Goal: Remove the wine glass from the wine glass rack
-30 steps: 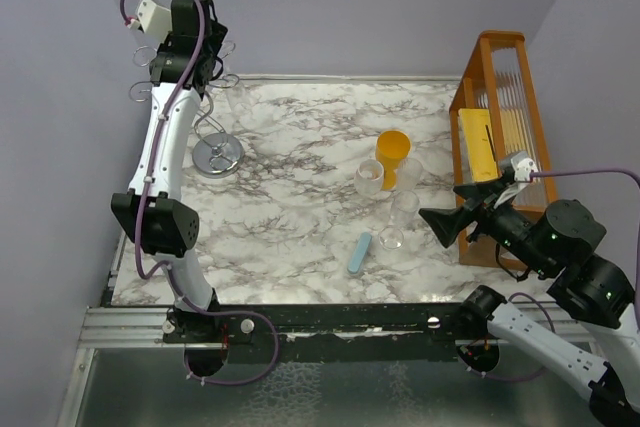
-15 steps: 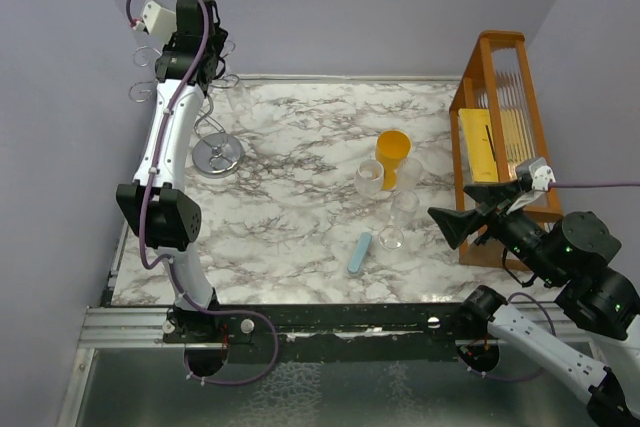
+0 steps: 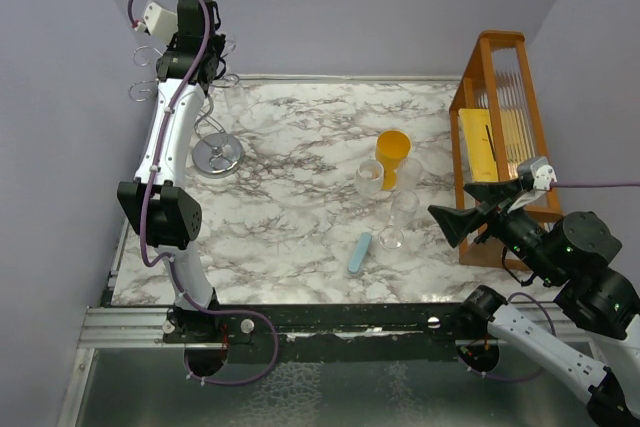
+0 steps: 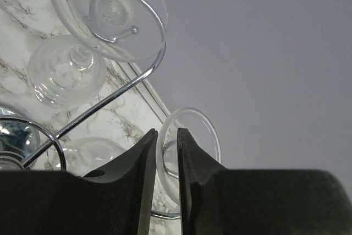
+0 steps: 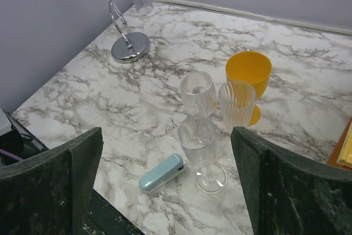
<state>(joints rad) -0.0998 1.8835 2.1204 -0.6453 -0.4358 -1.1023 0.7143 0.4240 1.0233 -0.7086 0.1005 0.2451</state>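
No writing you can read in any view.
Look where you like, no letters, numbers or brand marks come out legible: the yellow sheet [image 3: 478,142] in the orange rack [image 3: 500,52] at the right of the overhead frame carries only a dark streak too small to make out, and the pale blue case [image 5: 161,173] on the surface [image 5: 82,97] shows a plain face.

Table top [image 3: 300,177]: white marble pattern with grey-brown veining. It is enclosed on three sides by plain matte lavender walls: back wall [image 3: 350,7], left wall [image 3: 50,147], right wall [image 3: 605,37]. A pale trim strip [image 3: 340,76] is seen where the table meets the back wall. The near edge is bounded by a black rail [image 3: 340,319]. Below it, a grey textured surface [image 3: 330,392] is seen. Lighting is recorded as even and diffuse, with soft shadows.
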